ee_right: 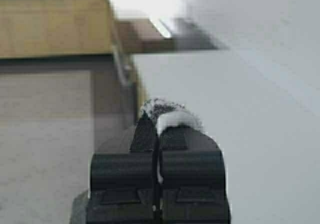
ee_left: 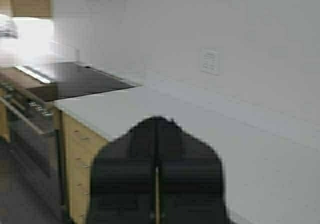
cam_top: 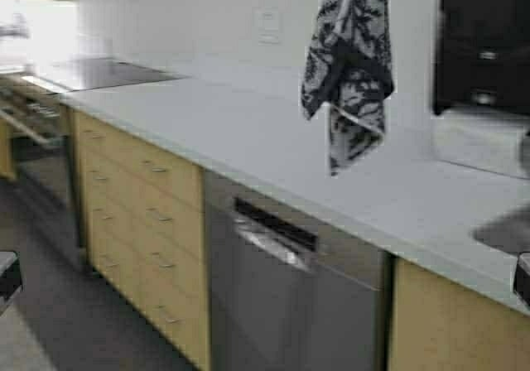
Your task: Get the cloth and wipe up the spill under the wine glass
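The cloth [cam_top: 348,65], dark with a white floral print, hangs limp in the air above the pale countertop [cam_top: 248,139], its top running out of the high view. In the right wrist view my right gripper [ee_right: 159,126] is shut on a fold of the cloth [ee_right: 167,113], which bulges out past the fingertips. My left gripper [ee_left: 157,121] is shut with nothing in it, held low before the counter's edge. The wine glass and the spill are out of view.
A black cooktop [cam_top: 103,73] lies at the counter's far left, with an oven [cam_top: 37,151] under it. Wooden drawers [cam_top: 141,214] and a steel dishwasher [cam_top: 290,288] line the front. A sink [cam_top: 507,230] and a black appliance [cam_top: 484,44] are at the right.
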